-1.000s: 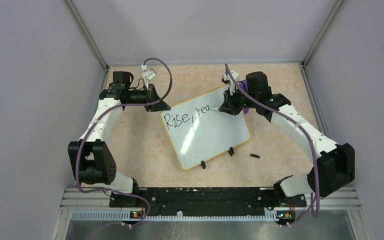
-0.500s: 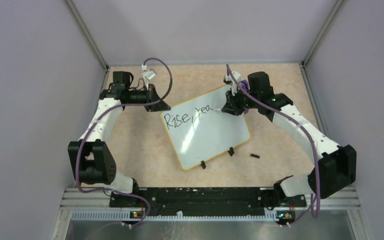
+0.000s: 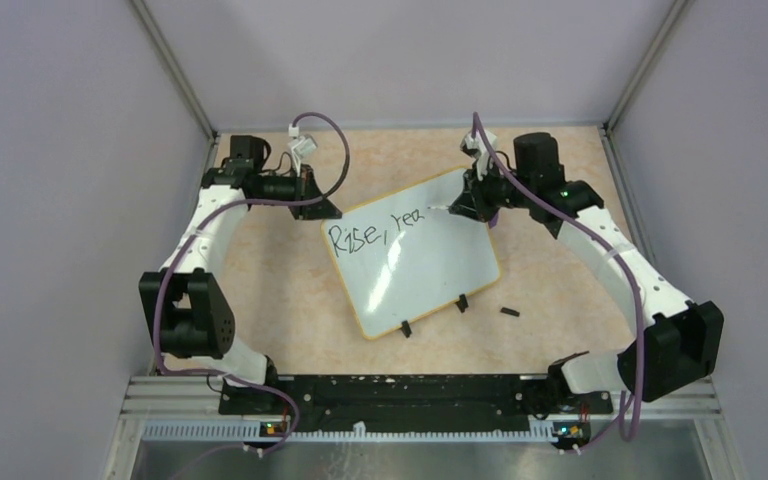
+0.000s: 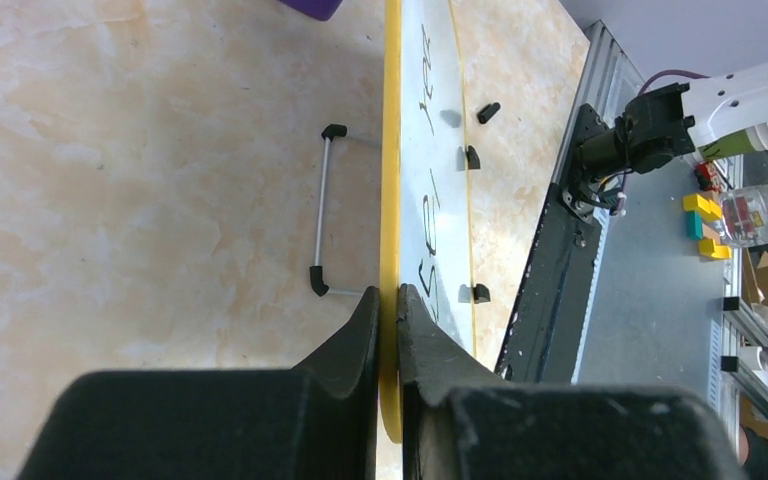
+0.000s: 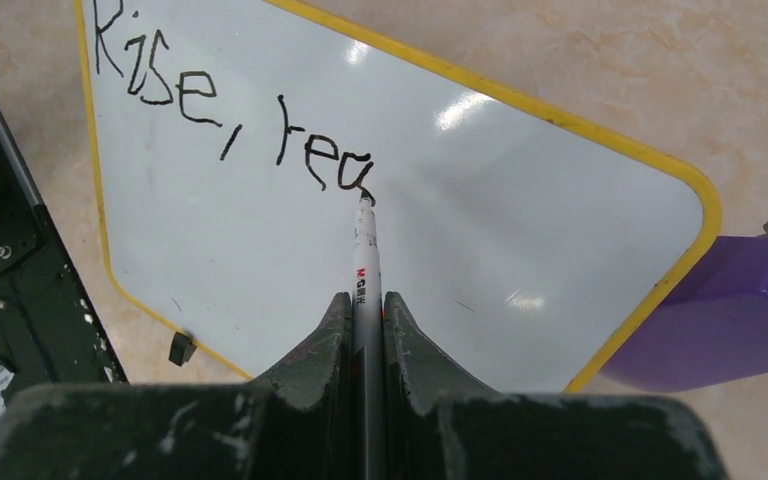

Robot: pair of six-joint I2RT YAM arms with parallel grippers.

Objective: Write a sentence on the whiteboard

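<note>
1. The whiteboard [image 3: 420, 275] is standing propped near the middle of the bench [image 3: 280, 290]. It is turned askew to the bench edges, and its far corner is reaching toward the far edge.
2. The rim at the board's left corner is being pinched by the left gripper [image 4: 388, 295], whose jaws are clenched on the yellow-orange edge (one finger is lying on each face of the board).
3. A marker pen [image 5: 365, 260] is being grasped by the right gripper [image 5: 365, 300]. The jaws are clamped on the barrel, and the pen is being pointed out past the fingertips.
4. The pen tip is being held just off the white surface near the last letter.
5. The sentence [image 5: 230, 110] is being shown in black as "Rise, rea", running along the board's far side from its left corner.
6. A purple block [image 5: 730, 310] is being partly hidden under the board's far right corner, toward the far right of the bench.
7. Two black clip feet [image 3: 407, 329] are being carried on the board's near edge.
8. A small black cap [image 3: 508, 312] is being left on the bench near the board's near right corner, apart from it.
9. A thin wire stand [image 4: 322, 210] with black ends is being seen behind the board in the left wrist view; contact with the board cannot be told.
</note>
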